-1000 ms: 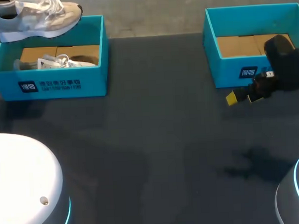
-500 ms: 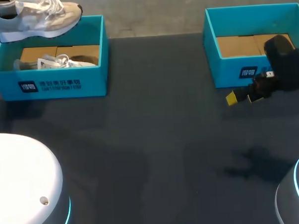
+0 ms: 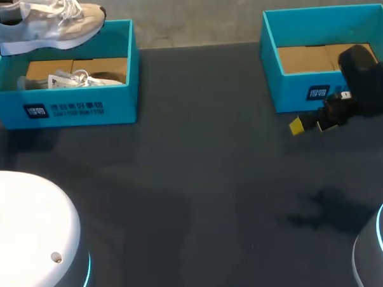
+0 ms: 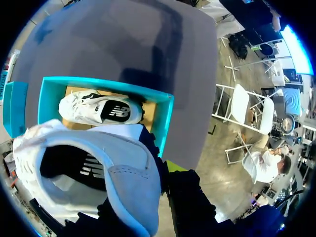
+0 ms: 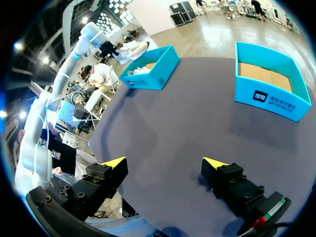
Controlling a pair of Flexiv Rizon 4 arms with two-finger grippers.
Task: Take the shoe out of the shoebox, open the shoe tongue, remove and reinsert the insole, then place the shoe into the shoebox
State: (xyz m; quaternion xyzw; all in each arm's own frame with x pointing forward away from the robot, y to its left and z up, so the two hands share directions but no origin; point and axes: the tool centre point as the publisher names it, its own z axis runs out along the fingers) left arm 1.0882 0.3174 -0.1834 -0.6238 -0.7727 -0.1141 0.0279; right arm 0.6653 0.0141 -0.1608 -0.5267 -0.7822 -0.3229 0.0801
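The dark tabletop [image 3: 199, 181] carries two blue boxes well apart. The left shoebox [image 3: 69, 107] holds a second shoe [image 3: 71, 79] standing upright on the cardboard floor. The right shoebox [image 3: 294, 91] shows only its cardboard floor. The shoe [image 3: 49, 26], white and grey, hangs in the air above the left shoebox's far left corner, toe pointing towards the middle of the tabletop. The left tool [image 4: 174, 170] grips it at the heel end. The right tool [image 5: 164, 165] hovers just in front of the right shoebox, its fingers spread wide with nothing between them.
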